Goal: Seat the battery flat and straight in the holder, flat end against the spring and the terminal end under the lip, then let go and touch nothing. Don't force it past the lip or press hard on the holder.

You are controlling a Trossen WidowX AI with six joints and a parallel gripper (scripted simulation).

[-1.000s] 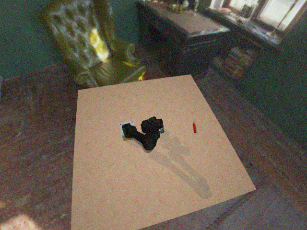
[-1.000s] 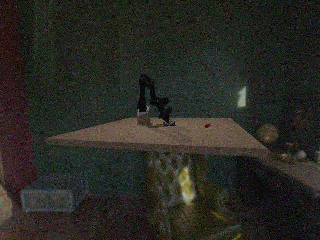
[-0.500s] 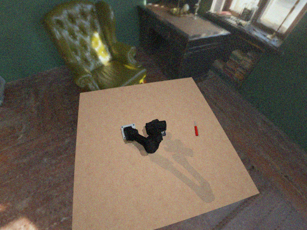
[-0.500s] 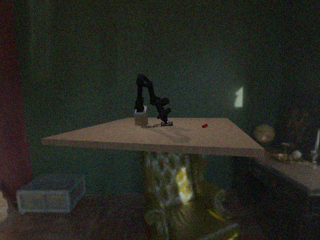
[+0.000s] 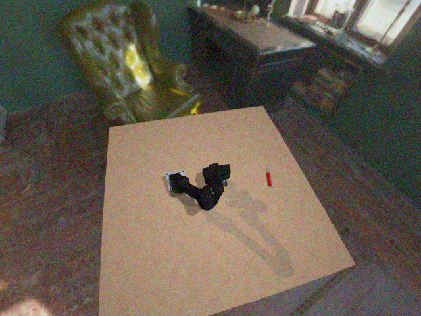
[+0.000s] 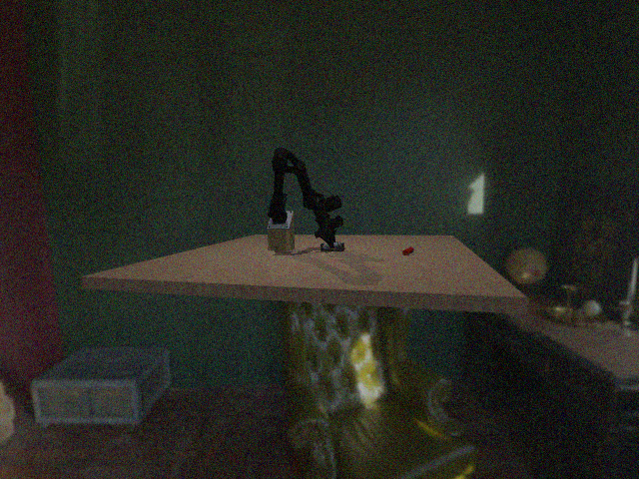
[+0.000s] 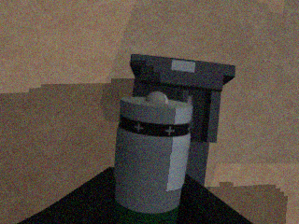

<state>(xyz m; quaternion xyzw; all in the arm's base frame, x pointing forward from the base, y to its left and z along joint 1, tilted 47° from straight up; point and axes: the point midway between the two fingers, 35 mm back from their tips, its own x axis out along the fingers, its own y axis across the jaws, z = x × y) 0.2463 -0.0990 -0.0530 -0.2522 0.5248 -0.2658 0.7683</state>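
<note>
battery (image 7: 151,159) clenched in gripper (image 6: 329,243) (image 7: 146,181), terminal end toward holder's (image 7: 212,117) (image 6: 331,247) lip, above/over holder, not seated; exact contact unclear. tan tabletop (image 5: 163,255) (image 6: 310,278), w/ red screwdriver (image 5: 268,179) (image 6: 407,250) well apart from holder. bg: dk green walls (image 5: 384,112) (image 6: 180,103), tufted armchair (image 5: 102,61) (image 6: 329,371), wood floor (image 5: 50,204), desk (image 5: 251,37).

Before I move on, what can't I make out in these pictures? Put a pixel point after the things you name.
- Spring: wrist view, hidden behind the battery (image 7: 149,163).
- Battery's flat end: wrist view, cut off by the bottom edge.
- Battery in the top view: covered by the arm (image 5: 207,200) (image 6: 281,170).
- Screwdriver (image 5: 268,179) (image 6: 407,250) tip: exterior view, too small.
</note>
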